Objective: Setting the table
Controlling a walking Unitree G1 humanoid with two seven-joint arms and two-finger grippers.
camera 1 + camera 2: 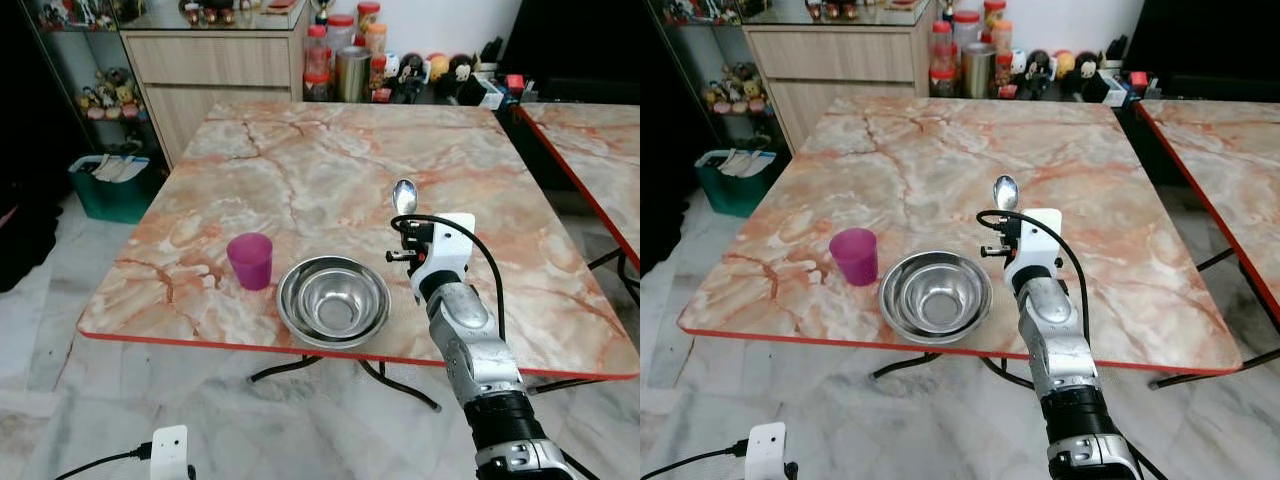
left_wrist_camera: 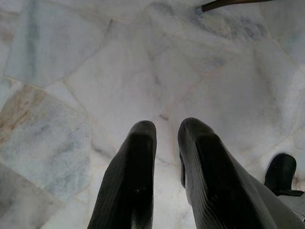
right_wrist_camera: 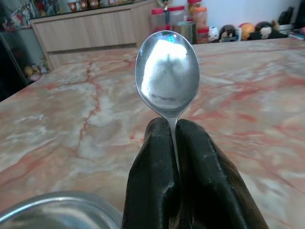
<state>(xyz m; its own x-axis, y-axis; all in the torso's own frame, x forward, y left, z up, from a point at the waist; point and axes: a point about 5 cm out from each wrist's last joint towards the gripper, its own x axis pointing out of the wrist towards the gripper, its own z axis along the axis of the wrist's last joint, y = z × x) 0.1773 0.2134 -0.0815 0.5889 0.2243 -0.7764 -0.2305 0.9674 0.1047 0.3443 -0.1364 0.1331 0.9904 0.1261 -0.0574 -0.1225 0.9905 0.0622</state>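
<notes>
My right gripper (image 3: 174, 125) is shut on the handle of a silver spoon (image 3: 167, 74), whose bowl points up and away over the marble table (image 1: 300, 160). In the eye views the spoon (image 1: 404, 196) sticks out past the white wrist mount, just right of and beyond a steel bowl (image 1: 333, 300) near the table's front edge. A purple cup (image 1: 250, 260) stands upright left of the bowl. My left gripper (image 2: 167, 126) hangs low over the floor, fingers close together with nothing between them.
A second marble table (image 1: 590, 140) stands to the right with a narrow gap between. Jars and toys (image 1: 345, 60) line the far wall beside a wooden cabinet (image 1: 215, 60). A teal bin (image 1: 110, 185) sits on the floor at the left.
</notes>
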